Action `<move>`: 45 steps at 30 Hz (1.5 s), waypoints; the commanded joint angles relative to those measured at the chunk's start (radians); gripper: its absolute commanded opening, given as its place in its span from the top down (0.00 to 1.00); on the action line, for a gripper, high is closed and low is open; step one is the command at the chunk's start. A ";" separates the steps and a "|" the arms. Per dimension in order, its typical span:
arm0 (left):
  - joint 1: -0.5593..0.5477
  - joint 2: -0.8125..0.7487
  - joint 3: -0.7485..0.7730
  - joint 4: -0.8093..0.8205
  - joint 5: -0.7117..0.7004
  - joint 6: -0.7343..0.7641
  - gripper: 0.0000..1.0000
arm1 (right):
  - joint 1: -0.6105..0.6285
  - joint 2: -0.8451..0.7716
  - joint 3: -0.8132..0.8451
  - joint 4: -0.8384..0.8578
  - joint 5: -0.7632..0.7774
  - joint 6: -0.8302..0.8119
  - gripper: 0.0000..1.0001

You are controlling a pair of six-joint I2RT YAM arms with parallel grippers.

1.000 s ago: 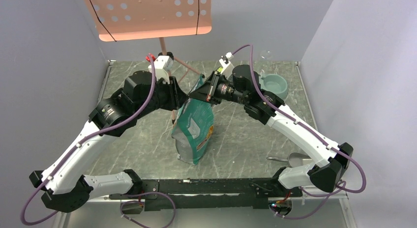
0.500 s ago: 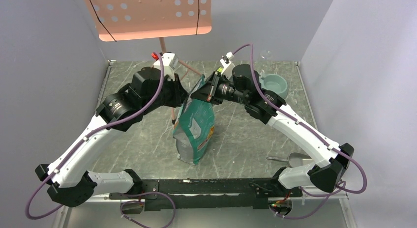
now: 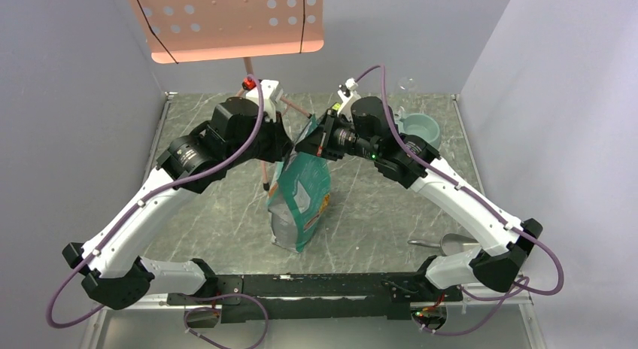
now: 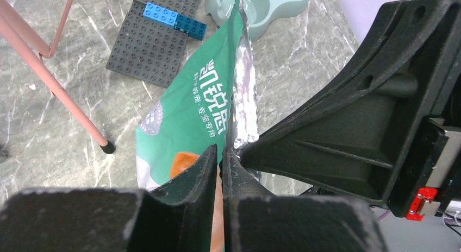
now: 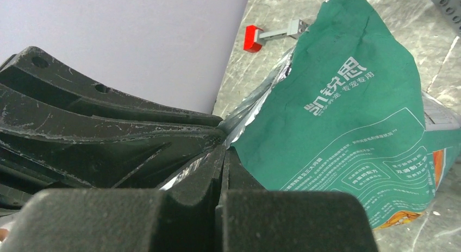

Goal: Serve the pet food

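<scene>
**Feeding time, bag-opening stage.** The black two-finger left gripper (image 4: 220, 154) is clamped tight on one lip of the tall teal-green foil-lined bag (image 4: 190, 105), w/ silver lining showing right at its tips. The bag hangs below it, base down on the grey marble-look tabletop (image 3: 226, 229).

Just across the bag's mouth, nearly tip to tip w/ the left, the black two-finger right gripper (image 5: 223, 154) is pinched on the opposite lip. The small brown pet food pellets can't be seen from any angle. They're presumably inside the bag, below both grippers, so nothing to say on how they look.

Off to the right gripper's far side, well apart from it, sits the pale blue-grey plastic double bowl (image 3: 435, 136).

Step in hand looks like pulling the mouth open; nothing appears served yet. Next move prob. calls for drawing the two lips apart evenly and keeping the bag upright so it doesn't tip or spill. After that, the kibble has to get across to the bowl.

The bag itself is crumpled and leaning a bit, w/ white lettering and an orange patch low on the front.
</scene>
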 commanded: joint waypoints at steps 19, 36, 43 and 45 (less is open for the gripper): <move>-0.121 0.112 0.180 -0.133 -0.421 0.110 1.00 | 0.168 0.172 0.411 -0.725 0.584 0.032 1.00; -0.078 -0.057 0.009 0.050 -0.124 -0.023 1.00 | 0.101 0.008 0.251 -0.237 0.322 0.052 0.49; -0.052 -0.106 -0.074 0.085 -0.081 -0.091 1.00 | 0.071 0.054 0.250 -0.157 0.212 0.081 0.53; -0.048 -0.112 -0.084 0.089 -0.071 -0.099 1.00 | 0.072 0.067 0.258 -0.141 0.194 0.083 0.52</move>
